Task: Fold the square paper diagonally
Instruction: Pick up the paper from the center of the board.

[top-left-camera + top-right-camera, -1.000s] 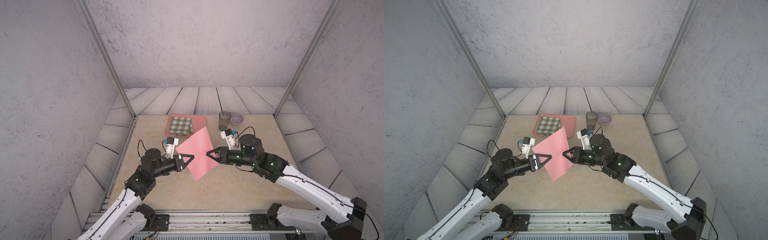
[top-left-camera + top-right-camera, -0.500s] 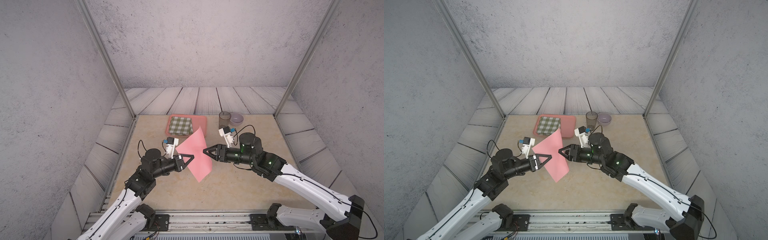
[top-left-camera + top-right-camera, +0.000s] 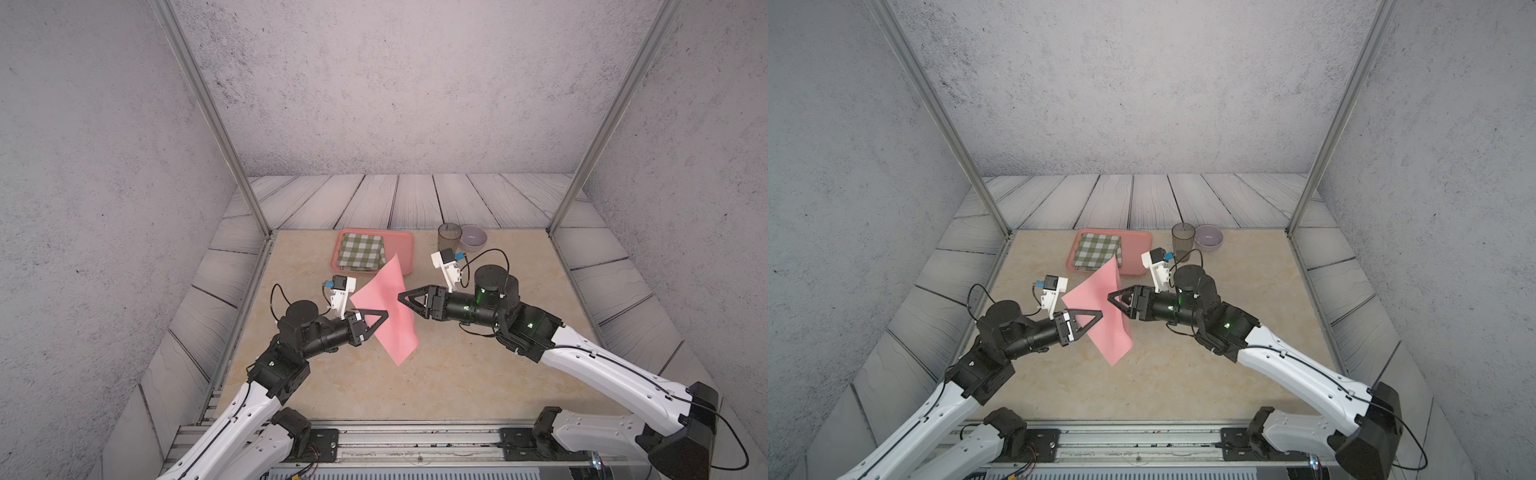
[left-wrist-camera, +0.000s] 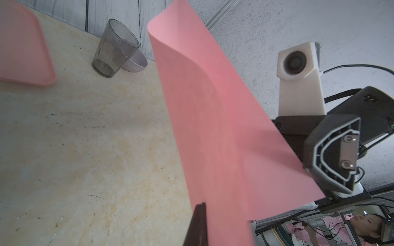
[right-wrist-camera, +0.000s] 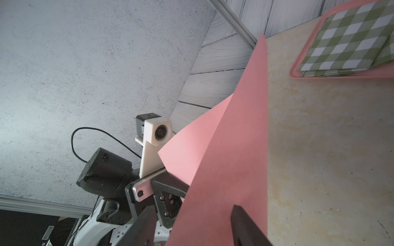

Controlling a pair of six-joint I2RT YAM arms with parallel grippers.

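Fingers of the left gripper (image 3: 385,314) are clamped together on the left side of the square paper (image 3: 386,291). The sheet stands on edge between the two arms, over the worktop (image 3: 457,374) and just nearer than the tray (image 3: 406,249). Its long diagonal runs steeply, with the upper corner pointing up toward the tray and the lower corner pointing down at the near side. The right gripper (image 3: 400,296) has its fingers (image 5: 245,223) apart, with the paper's right edge between them.

Both top views: high, angled down over whole tabletop (image 3: 457,374). Wrist views: close, facing each other across square paper (image 4: 213,127), sharing it.
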